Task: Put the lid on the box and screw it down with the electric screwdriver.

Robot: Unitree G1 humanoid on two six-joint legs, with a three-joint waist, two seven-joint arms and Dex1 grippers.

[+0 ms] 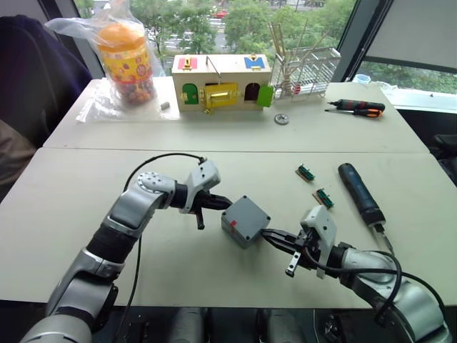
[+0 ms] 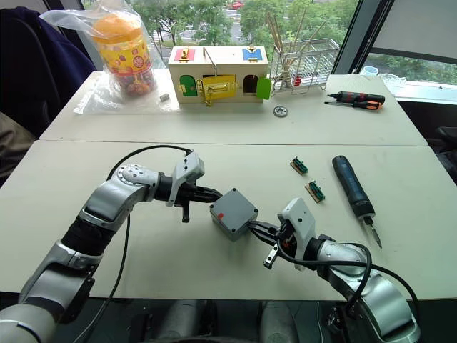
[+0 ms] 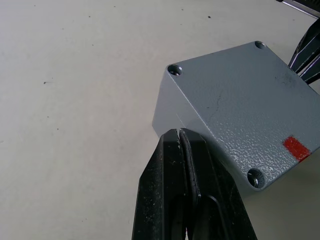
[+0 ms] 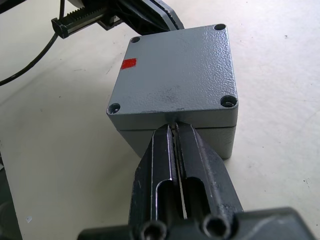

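Observation:
The grey box (image 1: 235, 233) stands mid-table with the grey lid (image 1: 247, 216) seated on it; a red sticker and corner screw holes show on the lid (image 4: 175, 70). My left gripper (image 1: 227, 204) is shut, its tips (image 3: 178, 132) pressed against the box's left side. From the opposite side my right gripper (image 1: 268, 234) is shut too, its tips (image 4: 175, 125) touching the seam between lid and box (image 4: 220, 137). The dark electric screwdriver (image 1: 360, 193) lies on the table to the right, apart from both grippers.
Two small green boards (image 1: 305, 172) (image 1: 325, 198) lie between box and electric screwdriver. On the far table stand a wooden box with coloured doors (image 1: 218, 82), a wire rack (image 1: 307, 71), a bagged jar (image 1: 125, 57), a black-and-orange hand screwdriver (image 1: 357, 107) and a round metal part (image 1: 281, 119).

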